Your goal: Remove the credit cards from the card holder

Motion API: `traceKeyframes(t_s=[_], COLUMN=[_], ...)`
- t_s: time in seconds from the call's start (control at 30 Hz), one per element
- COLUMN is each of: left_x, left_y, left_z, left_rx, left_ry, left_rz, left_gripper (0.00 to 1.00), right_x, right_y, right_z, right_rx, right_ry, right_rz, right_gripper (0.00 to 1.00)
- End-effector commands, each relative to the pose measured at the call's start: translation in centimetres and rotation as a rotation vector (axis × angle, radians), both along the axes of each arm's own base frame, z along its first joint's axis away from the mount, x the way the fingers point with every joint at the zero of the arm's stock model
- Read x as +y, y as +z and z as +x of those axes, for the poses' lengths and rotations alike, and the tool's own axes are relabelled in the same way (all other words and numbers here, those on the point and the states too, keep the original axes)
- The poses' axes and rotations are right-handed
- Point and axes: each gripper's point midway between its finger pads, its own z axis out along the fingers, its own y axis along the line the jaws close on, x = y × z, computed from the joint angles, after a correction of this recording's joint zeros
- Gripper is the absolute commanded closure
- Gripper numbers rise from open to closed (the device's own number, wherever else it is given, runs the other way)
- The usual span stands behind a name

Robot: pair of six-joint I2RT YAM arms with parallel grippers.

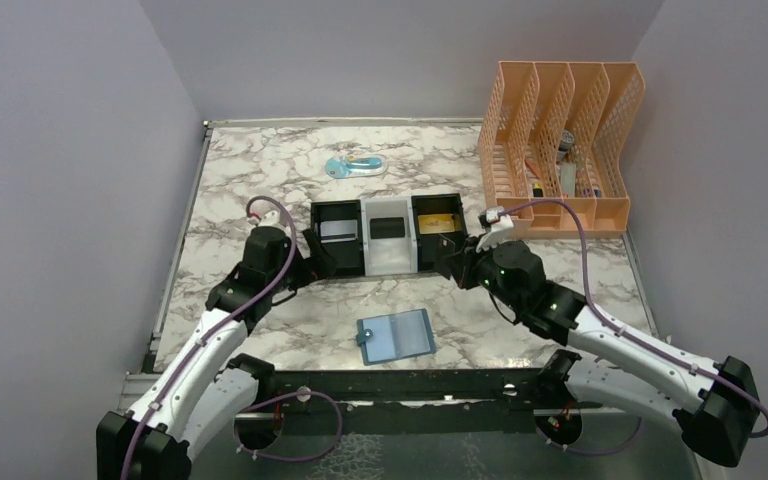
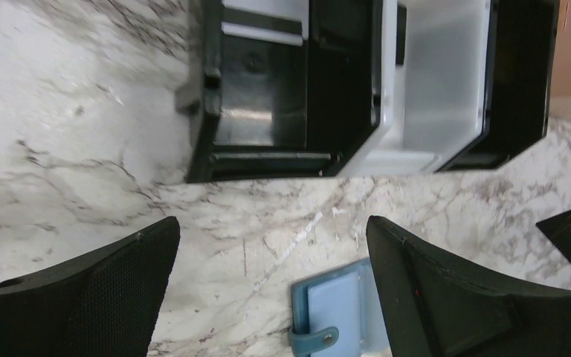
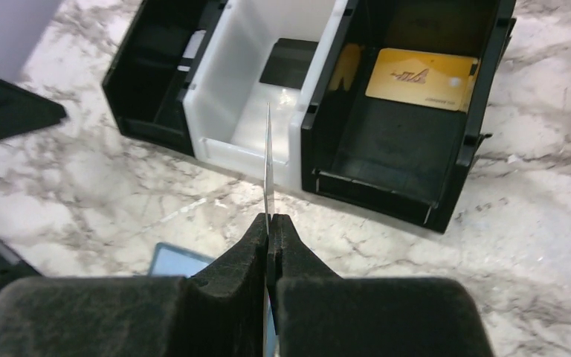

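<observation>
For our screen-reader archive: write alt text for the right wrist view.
The right hand pinches a thin card edge-on, pointing at a three-compartment tray. A gold card lies in its right black bin, a black card in the white middle one.

The teal-blue folding card holder (image 1: 396, 337) lies on the marbled table (image 1: 260, 170) before the black-and-white three-compartment tray (image 1: 390, 264). A gold card (image 1: 438, 222) lies in its right compartment. An orange mesh file rack (image 1: 508, 130) stands far right.
</observation>
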Motion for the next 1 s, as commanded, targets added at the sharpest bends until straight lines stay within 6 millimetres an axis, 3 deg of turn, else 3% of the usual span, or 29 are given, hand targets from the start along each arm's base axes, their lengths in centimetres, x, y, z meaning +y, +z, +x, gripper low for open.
traceKeyframes(t_s=[0.0, 0.23, 0.4, 0.6, 0.97], left_x=[1.5, 5.1, 7.2, 9.1, 8.6], left_y=[2.4, 4.8, 4.1, 5.8, 5.4], left_z=[1.2, 3.2, 2.7, 1.7, 1.7], left_rx=[-0.008, -0.06, -0.064, -0.158, -0.14], left_ry=[-0.007, 0.028, 0.098, 0.203, 0.183], left_rz=[-0.014, 0.13, 0.219, 0.24, 0.225], left_gripper=[0.01, 0.01, 0.01, 0.01, 0.01], right_x=[-0.4, 3.2, 5.9, 8.5, 8.8], right_y=[0.2, 1.0, 1.5, 1.5, -0.4], right_z=[2.1, 3.6, 4.9, 7.0, 7.8], right_rx=[-0.08, -0.139, -0.228, -0.24, -0.254], right_ry=[-0.004, 0.146, 0.26, 0.299, 0.314], right_rz=[-0.179, -0.255, -0.311, -0.351, -0.41], right_gripper=[0.99, 0.99, 0.99, 0.99, 0.99])
